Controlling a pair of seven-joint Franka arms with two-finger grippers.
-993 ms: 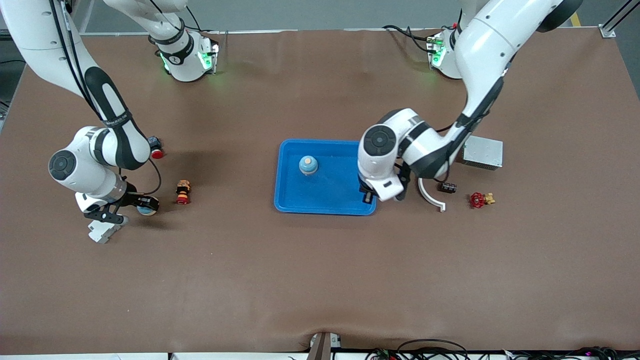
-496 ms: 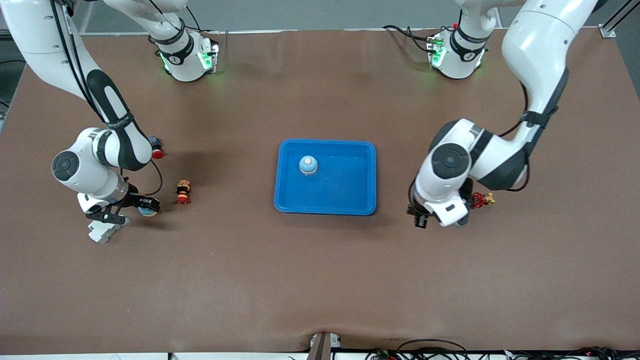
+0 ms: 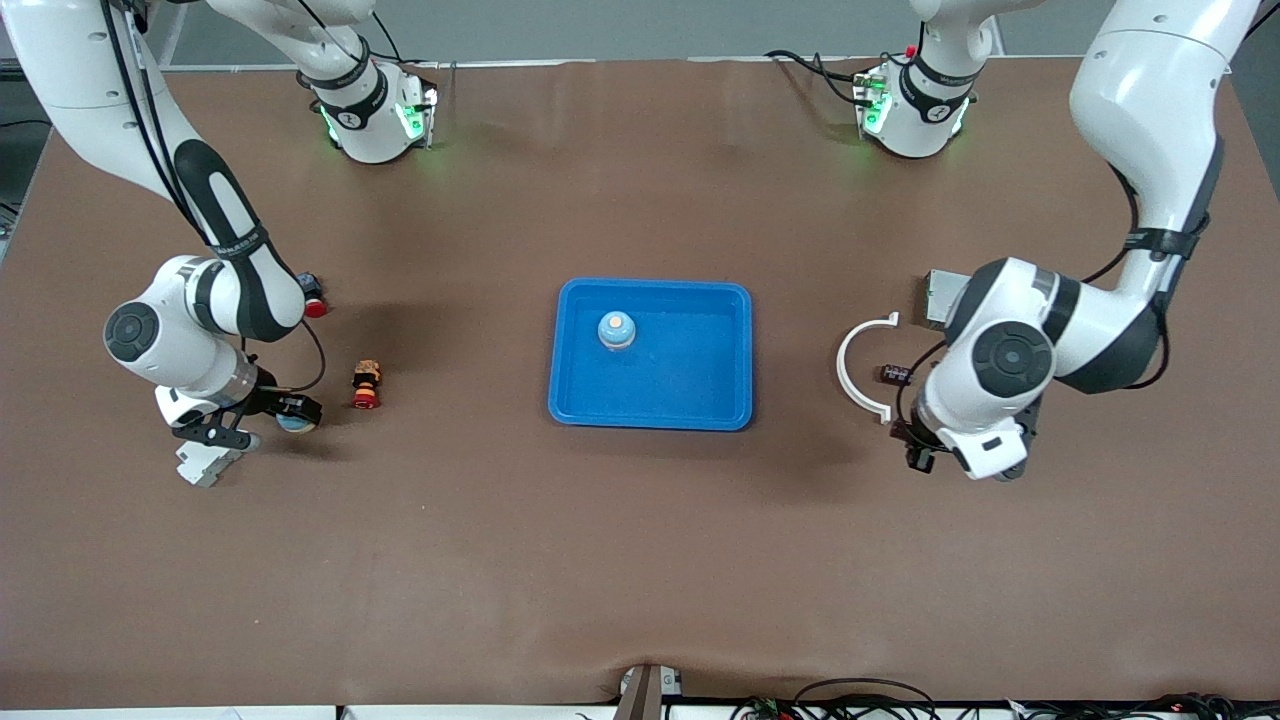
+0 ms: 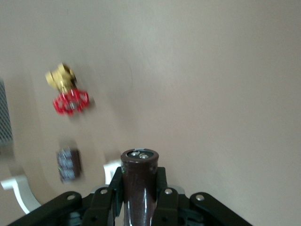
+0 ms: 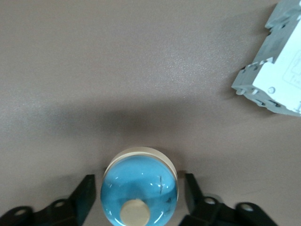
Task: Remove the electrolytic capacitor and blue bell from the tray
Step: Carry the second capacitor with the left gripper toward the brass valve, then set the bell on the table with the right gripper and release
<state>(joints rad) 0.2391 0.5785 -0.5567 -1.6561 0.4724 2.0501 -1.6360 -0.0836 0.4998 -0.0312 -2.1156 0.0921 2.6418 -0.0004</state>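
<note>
Right gripper [image 3: 262, 412], at the right arm's end of the table: fingers [image 5: 84, 195] spread, straddling a bell [image 5: 139, 184] without touching it. The bell is a glossy blue dome on a cream base with a cream button on top; it sits upright on the brown table [image 3: 640, 560], axis vertical. A grey terminal block [image 3: 205, 463] lies at about eight o'clock from it in the front view.

Blue tray [image 3: 572, 400], table centre: a second blue bell [image 3: 617, 330] stands upright inside, toward ten o'clock.

Left gripper [image 3: 918, 448], over bare table near a white curved bracket [image 3: 858, 368]: clenched on a capacitor [image 4: 139, 181], a dark brown cylinder with two metal terminals on its end. Its long axis runs straight out along the fingers, terminals facing the wrist camera, probably tilted toward the table.
</note>
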